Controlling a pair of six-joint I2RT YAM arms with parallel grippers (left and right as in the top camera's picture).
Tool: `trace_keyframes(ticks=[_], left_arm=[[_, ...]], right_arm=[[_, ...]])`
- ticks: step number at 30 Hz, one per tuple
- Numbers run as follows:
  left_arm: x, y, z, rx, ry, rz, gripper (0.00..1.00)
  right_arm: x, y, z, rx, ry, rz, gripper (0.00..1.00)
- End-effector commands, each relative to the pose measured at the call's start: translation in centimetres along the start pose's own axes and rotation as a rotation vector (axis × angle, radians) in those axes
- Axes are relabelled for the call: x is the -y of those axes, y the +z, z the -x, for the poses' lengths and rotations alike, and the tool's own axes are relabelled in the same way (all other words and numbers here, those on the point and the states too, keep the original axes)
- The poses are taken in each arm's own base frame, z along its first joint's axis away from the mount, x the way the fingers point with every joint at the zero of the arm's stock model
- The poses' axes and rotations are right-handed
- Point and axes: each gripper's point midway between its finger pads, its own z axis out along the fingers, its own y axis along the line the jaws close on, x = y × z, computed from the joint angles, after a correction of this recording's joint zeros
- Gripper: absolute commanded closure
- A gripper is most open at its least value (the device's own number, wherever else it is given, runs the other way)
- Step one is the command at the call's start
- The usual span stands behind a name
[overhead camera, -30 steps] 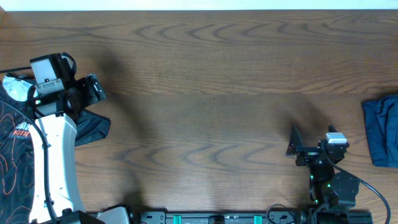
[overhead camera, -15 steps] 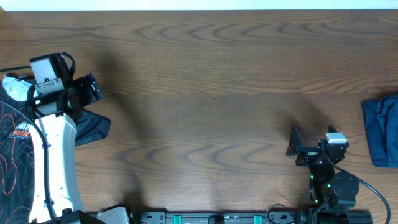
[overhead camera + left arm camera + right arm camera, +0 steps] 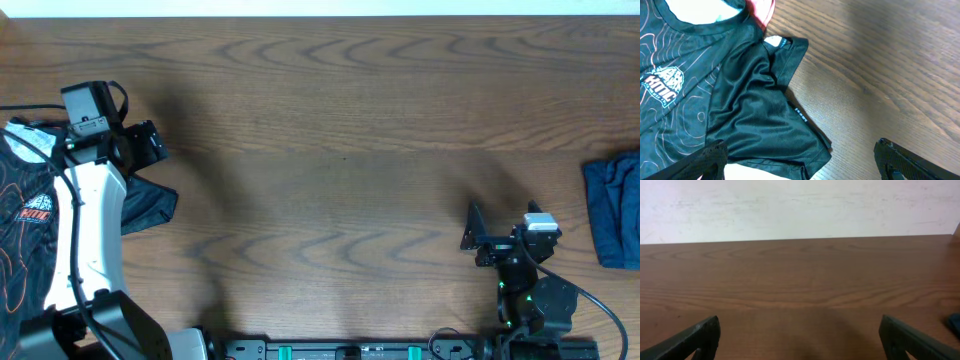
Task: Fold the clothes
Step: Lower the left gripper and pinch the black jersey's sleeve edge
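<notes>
Where the left arm hangs: over the table's left end, above the jersey point(image 3: 20, 215), and it has just swung a touch. The wrist sinks a little and the forearm tilts off the chest print.
Left gripper point(image 3: 800, 150): released, fingers spread wide and nothing between them; the sleeve point(image 3: 765, 115) lies under the gap.
Jersey: black with thin orange contour lines, at the table's left edge and partly out of the overhead view. The sleeve pokes out toward the middle, rumpled.
What changed: more of the front shows than a second ago. The logo point(image 3: 660, 85) and the pale collar lining point(image 3: 22, 140) are out from under the arm, while the cloth itself has not budged.
Meaning for the task: by my read this is lining up only, with no grip taken and no fold begun. The sleeve looks the likeliest first grab.
Right gripper point(image 3: 470, 228): parked near the front edge on the right, jaws apart and empty, same pose as before.
Blue cloth point(image 3: 612, 208): at the right edge, well apart from both arms.
Table point(image 3: 340, 110): dark wood with bold grain, carrying soft shadows from the arms.
Room: a pale wall point(image 3: 800, 205) stands behind the table's far edge in the right wrist view.
</notes>
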Motion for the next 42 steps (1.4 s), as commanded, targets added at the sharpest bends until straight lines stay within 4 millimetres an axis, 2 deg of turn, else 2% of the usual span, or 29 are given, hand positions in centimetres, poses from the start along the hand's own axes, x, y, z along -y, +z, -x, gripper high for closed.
trace_keyframes(ticks=[1,7,14,27,42], left_arm=[[-1.0,-0.3,1.1,0.024,-0.025,0.021,0.05],[-2.9,-0.1,1.7,0.04,-0.077,0.046,0.05],[-4.1,0.2,2.0,0.046,-0.105,0.061,0.05],[-3.9,3.3,-0.2,-0.074,-0.088,0.075,0.05],[-4.0,3.1,-2.6,-0.172,-0.072,0.083,0.05]], right_arm=[[0.1,0.0,-0.1,0.002,-0.015,-0.003,0.01],[0.1,0.0,-0.1,0.002,-0.015,-0.003,0.01],[0.1,0.0,-0.1,0.002,-0.015,-0.003,0.01],[0.1,0.0,-0.1,0.002,-0.015,-0.003,0.01],[0.1,0.0,-0.1,0.002,-0.015,-0.003,0.01]])
